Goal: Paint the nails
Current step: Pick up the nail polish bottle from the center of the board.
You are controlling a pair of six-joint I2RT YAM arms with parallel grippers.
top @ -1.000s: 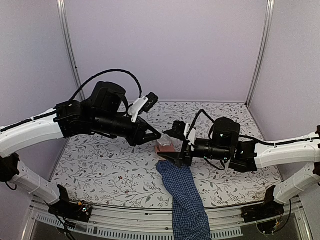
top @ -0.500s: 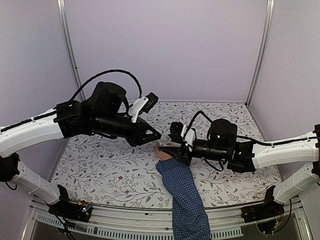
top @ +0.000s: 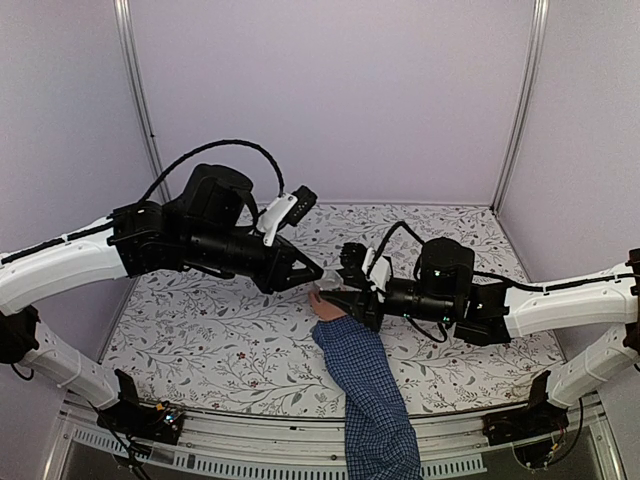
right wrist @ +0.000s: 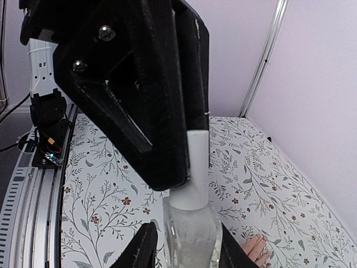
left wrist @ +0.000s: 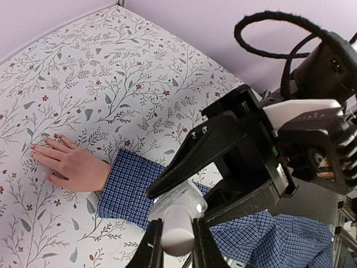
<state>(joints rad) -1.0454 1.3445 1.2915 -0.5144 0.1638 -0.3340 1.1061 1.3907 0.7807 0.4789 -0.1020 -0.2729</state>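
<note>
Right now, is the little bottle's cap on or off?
On. In the right wrist view the white cap sits straight on the glass bottle, with no gap or brush showing between them.

Lab test booth: lilac panel walls (top: 330, 100), aluminium posts (top: 137, 90)

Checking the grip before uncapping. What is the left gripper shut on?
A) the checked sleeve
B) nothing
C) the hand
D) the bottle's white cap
D: in the left wrist view the left gripper pinches the white cap, while the right gripper clasps the glass bottle below it.
</note>
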